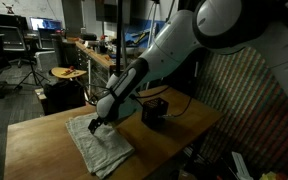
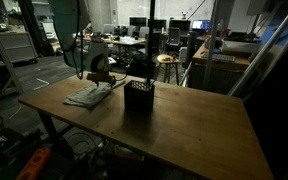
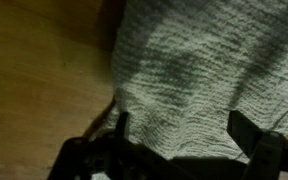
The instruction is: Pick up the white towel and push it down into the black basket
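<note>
The white towel (image 1: 100, 145) lies flat and wrinkled on the wooden table (image 1: 44, 140), also seen in an exterior view as a pale cloth (image 2: 89, 96). The black basket (image 1: 155, 111) stands upright a short way beside it, and shows as a slotted black cube (image 2: 138, 96). My gripper (image 1: 101, 124) hangs low over the towel's far part, jaws pointing down. In the wrist view the towel (image 3: 184, 70) fills most of the picture, and the gripper (image 3: 179, 135) stands open with both dark fingers (image 3: 246, 130) straddling the cloth, nothing pinched between them.
The table edge (image 2: 134, 150) runs close in front. A round stool (image 1: 68, 73) and cluttered benches (image 2: 134, 42) stand behind the table. A patterned panel (image 1: 246, 95) rises beside the arm. Bare wood (image 3: 34, 80) lies next to the towel.
</note>
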`<state>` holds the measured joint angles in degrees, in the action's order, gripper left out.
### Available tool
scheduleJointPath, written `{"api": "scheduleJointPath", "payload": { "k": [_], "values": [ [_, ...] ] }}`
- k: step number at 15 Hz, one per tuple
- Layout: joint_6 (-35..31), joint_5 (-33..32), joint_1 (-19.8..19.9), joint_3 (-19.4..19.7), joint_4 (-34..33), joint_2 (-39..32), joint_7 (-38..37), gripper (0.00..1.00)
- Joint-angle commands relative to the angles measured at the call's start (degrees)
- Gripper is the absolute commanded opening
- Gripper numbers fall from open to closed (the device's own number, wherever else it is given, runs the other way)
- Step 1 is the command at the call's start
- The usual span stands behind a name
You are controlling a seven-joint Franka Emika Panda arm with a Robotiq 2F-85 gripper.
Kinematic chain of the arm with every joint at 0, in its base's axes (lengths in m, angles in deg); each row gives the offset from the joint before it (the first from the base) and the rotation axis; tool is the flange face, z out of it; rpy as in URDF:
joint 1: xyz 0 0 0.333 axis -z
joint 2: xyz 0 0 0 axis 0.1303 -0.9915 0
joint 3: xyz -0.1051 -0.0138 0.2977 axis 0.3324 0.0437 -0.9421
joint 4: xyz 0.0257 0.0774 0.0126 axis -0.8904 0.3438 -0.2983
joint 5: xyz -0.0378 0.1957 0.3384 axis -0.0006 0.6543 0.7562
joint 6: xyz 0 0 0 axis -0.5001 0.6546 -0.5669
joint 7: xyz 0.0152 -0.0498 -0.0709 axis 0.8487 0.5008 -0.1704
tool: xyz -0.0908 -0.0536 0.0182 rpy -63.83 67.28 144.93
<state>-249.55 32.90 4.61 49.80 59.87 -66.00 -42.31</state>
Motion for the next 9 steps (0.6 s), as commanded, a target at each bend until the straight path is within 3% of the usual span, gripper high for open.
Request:
{"api": "scheduleJointPath", "payload": {
  "k": [1,9],
  "values": [
    [0.8,-0.8,-0.8,0.6,-1.5,-1.1,-2.1,1.00],
    [1.6,-1.1,-1.8,1.0,-0.7,-0.3,-2.7,1.00]
  ]
}}
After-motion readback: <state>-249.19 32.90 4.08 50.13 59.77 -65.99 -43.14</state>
